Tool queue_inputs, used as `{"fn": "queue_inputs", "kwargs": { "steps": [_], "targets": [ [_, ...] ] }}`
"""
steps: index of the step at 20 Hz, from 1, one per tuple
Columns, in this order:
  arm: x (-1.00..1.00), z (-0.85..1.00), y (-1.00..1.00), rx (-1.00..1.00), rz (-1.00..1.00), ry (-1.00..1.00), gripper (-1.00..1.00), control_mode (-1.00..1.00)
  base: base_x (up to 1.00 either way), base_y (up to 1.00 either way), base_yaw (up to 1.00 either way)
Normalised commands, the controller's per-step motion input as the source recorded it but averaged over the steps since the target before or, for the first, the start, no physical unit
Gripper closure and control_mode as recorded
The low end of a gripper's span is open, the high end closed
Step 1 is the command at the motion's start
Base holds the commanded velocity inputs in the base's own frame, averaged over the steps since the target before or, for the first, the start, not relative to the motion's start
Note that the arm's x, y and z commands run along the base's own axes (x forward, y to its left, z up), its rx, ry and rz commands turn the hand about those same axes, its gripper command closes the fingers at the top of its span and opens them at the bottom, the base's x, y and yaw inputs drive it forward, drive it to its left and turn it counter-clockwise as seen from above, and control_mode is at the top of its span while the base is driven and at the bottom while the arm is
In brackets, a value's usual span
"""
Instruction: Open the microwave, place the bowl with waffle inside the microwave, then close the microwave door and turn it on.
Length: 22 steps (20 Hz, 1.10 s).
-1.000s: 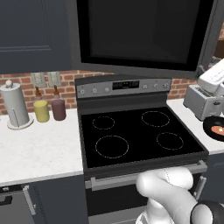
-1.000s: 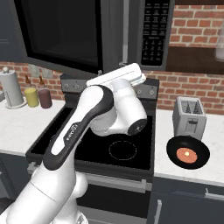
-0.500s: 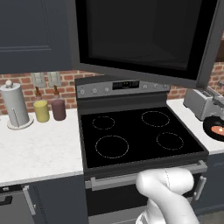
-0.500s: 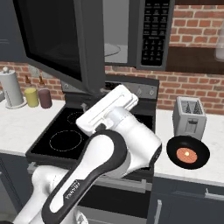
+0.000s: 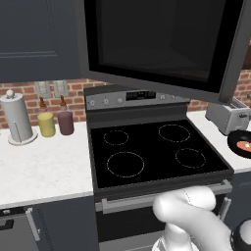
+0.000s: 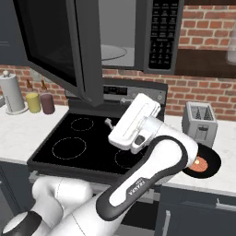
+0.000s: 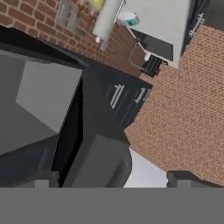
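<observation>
Microwave [image 6: 138, 37] standing open above the stove [image 5: 152, 152], arm raised before it.

The door [image 6: 60, 46] swings out to the left, its free edge overhanging the rear of the stove; the light grey cavity with its turntable [image 6: 110, 51] lies exposed beside the keypad [image 6: 161, 32]. The bowl [image 6: 201, 164], holding the waffle, rests on the right desk [image 6: 226, 147] just in front of the toaster [image 6: 199, 120], near the desk's front edge and partly behind the arm. The end effector [image 7: 109, 177] has its tips set wide apart, with nothing between them, in front of the dark door. The left desk [image 5: 44, 166] carries a towel roll [image 5: 17, 117] and two jars [image 5: 55, 122] along the brick wall.
</observation>
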Motion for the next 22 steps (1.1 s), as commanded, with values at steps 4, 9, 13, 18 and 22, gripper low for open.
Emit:
{"fn": "queue_inputs", "kwargs": {
  "steps": [4, 9, 13, 18, 22],
  "targets": [
    [1.0, -0.18, -0.08, 0.0, 0.44, -0.08, -1.0, -1.0, 0.0, 0.0, 0.0],
    [0.36, 0.11, 0.89, -0.08, 0.17, -0.23, -1.0, -1.0, 0.0, 0.0, 0.0],
    [-0.32, 0.41, 1.0, -0.18, 0.01, -0.34, -1.0, -1.0, 0.0, 0.0, 0.0],
    [-0.98, 0.42, 1.0, -0.11, 0.0, -0.48, -1.0, -1.0, 0.0, 0.0, 0.0],
    [-1.0, 0.21, 1.0, -0.05, 0.03, -0.49, -1.0, -1.0, 0.0, 0.0, 0.0]
  ]
}}
